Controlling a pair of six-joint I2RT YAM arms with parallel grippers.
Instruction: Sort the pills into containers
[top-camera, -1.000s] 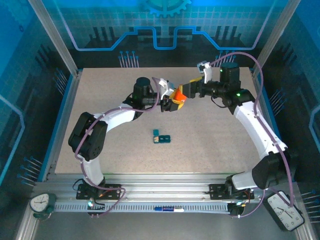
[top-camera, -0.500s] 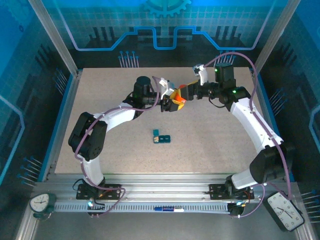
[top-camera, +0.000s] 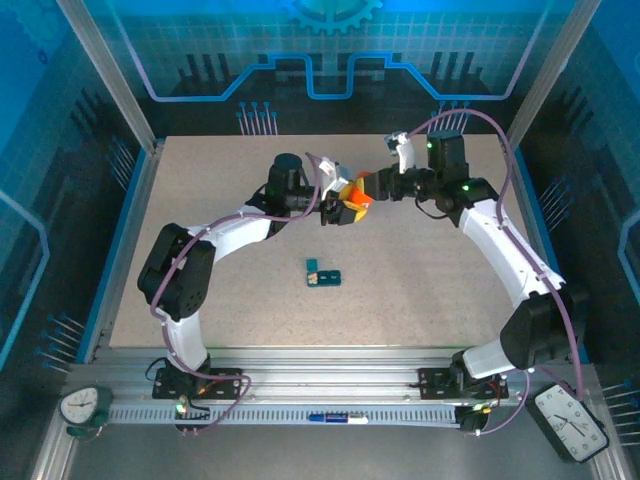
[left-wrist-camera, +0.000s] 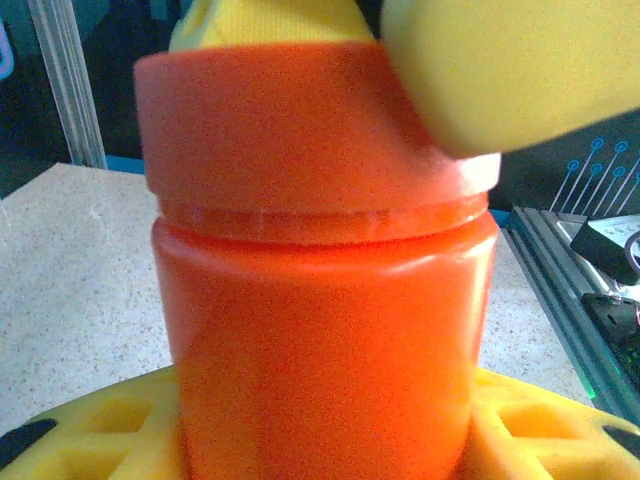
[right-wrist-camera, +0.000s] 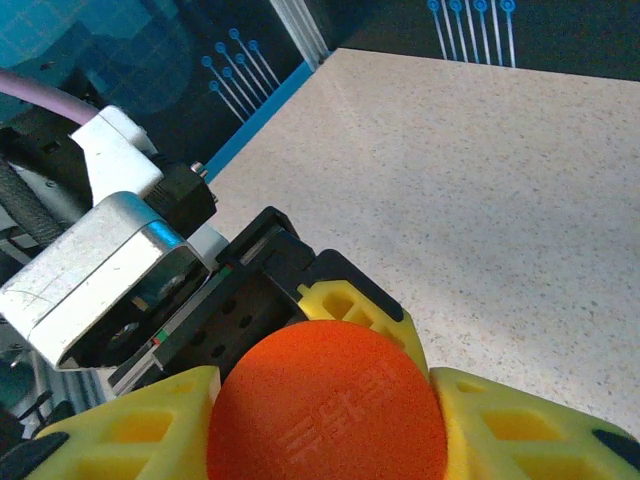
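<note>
Above the far middle of the table (top-camera: 220, 180), the left gripper (top-camera: 336, 207) grasps the orange bottle (left-wrist-camera: 320, 330) around its body. The right gripper (top-camera: 370, 188) is clenched on the cap (right-wrist-camera: 325, 415), one side of it against each jaw. The teal containers (top-camera: 323, 274) lie on the table nearer, around its centre, well apart from both grippers.

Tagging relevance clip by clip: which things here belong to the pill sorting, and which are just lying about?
In the job: orange bottle, gripped by the left claw, with the right claw on its cap; teal containers on the table.
Lying about: clock near the left base; clock near the right base.
</note>
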